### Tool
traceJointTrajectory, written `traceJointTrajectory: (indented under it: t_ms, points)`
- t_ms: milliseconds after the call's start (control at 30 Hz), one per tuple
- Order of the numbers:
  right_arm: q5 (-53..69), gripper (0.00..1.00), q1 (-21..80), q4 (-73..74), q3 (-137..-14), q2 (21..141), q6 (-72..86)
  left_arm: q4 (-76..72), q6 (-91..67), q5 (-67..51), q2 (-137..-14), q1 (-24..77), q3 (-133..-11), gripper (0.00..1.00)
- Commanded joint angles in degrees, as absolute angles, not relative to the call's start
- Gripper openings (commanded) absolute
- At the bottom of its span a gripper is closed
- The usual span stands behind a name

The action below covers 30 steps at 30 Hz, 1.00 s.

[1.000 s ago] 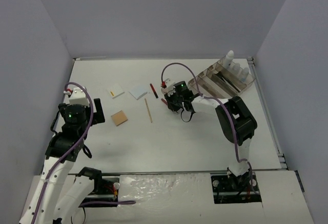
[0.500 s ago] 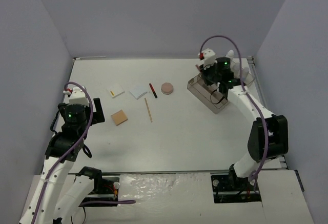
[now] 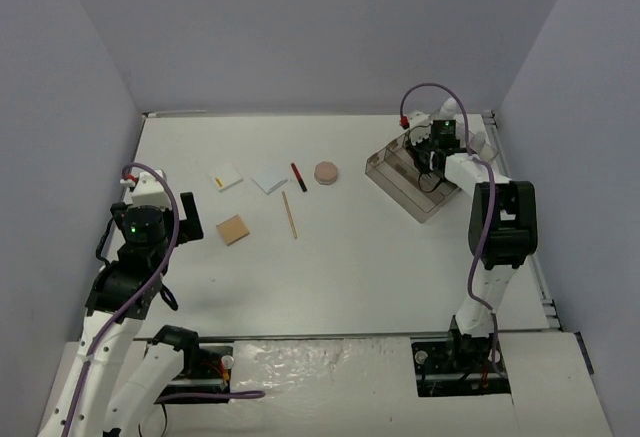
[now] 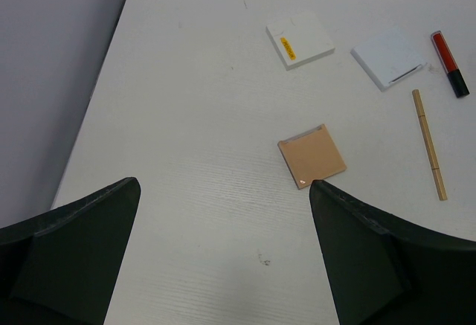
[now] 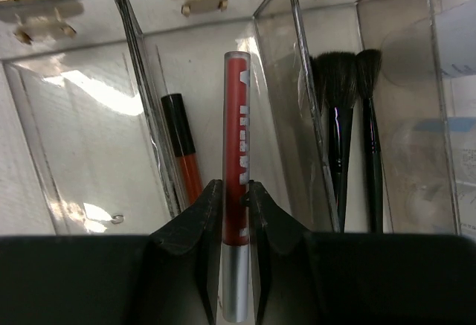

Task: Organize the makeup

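Now the right gripper [image 5: 235, 188] clamps a red tube [image 5: 236, 117], which juts forward over the tray [image 5: 140, 72].

Clear glossy plastic tray [image 5: 82, 109], glossy red tube [image 5: 238, 191], matt table [image 4: 186, 117]

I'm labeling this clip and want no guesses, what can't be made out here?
- Right wrist view: the print on the red tube in the right gripper is too blurred to read.
- Right wrist view: the lower handles of the brushes are hidden behind the gripper.
- Top view: the contents of the tray are mostly hidden by the right arm.
- Left wrist view: the yellow label on the white pad is too small to read.
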<state>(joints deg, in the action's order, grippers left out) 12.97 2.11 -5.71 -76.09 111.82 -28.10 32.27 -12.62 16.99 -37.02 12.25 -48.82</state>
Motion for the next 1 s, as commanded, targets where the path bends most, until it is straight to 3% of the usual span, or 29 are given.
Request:
traceJointTrajectory:
  t_ms: [0,67,200,300,467,667,967]
  points:
    - [11.4,0.2,1.5,-9.4,-78.0,109.5,-31.0,28.9,-12.8,17.4,-36.8,11.9,-49.5,0.97]
    - [11.4,0.43,1.5,-9.3,-77.9,109.2,-31.1,28.9,-12.7,17.2,-36.9,11.9,-49.6,0.97]
    - [11.9,0.59,1.9,-9.3,-79.4,106.5,-28.5,28.9,-12.8,17.1,-37.1,11.9,-49.6,0.97]
    - [12.3,0.66,3.5,-9.4,-79.9,102.7,-23.8,29.0,-12.7,17.3,-37.1,11.8,-49.5,0.97]
    - [9.6,0.68,10.1,-9.9,-77.5,97.3,-12.9,29.0,-12.7,17.4,-37.3,11.8,-49.5,0.97]
    - [0.0,0.7,26.0,-16.1,-68.2,94.5,4.4,29.1,-12.7,17.4,-37.9,11.8,-49.4,0.97]
    - [-11.7,0.69,43.3,-23.3,-68.2,106.2,17.4,29.3,-12.7,18.1,-38.7,11.8,-49.3,0.97]
